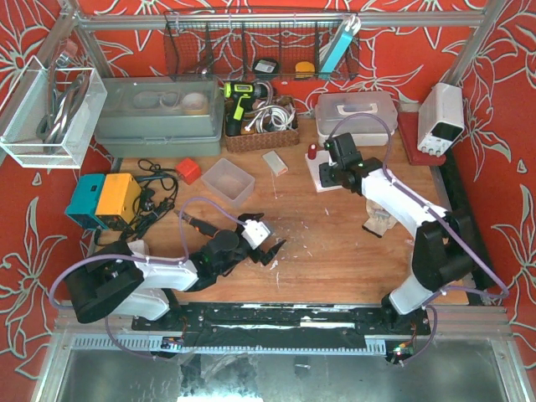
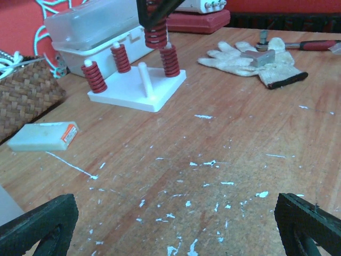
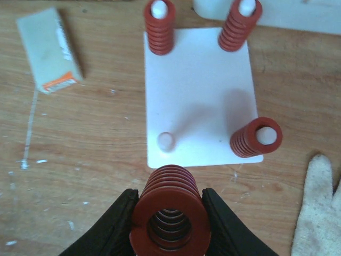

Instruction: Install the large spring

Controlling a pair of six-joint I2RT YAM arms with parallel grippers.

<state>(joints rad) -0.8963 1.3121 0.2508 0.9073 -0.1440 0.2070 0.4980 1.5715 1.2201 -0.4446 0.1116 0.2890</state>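
One peg on the plate is bare; your right gripper clamps the spring near it; misaligned, it may snag.

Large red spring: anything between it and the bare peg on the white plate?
Nothing visible. The large red coil spring is held in the right hand near the white square plate. The bare white peg stands open; the three red springs sit on the other pegs, apart from it.

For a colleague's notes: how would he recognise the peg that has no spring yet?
Find the white square plate on the wooden table. Three of its corner pegs wear red springs; the fourth peg stands bare and white.
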